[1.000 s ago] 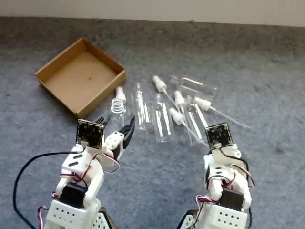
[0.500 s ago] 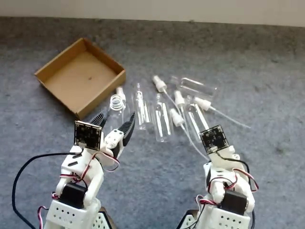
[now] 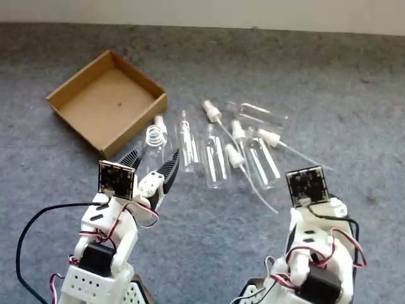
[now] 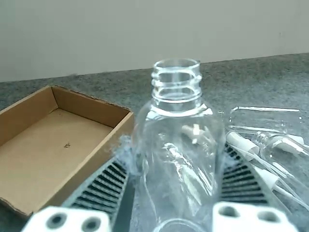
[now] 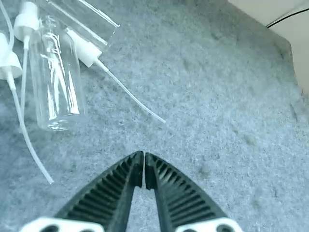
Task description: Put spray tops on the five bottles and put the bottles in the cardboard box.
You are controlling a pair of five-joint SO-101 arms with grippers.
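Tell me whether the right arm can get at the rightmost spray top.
Probably yes: the right gripper, shut and empty, has only bare carpet between it and that spray top.

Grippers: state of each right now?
Left gripper: closed on a clear bottle with no spray top.
Right gripper: closed, holding nothing.

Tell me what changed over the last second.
The right pincer, shut and empty, swung out to the robot's right, away from the loose bottles. The left pincer kept hold of its bottle; the cardboard box and the rest stayed put.
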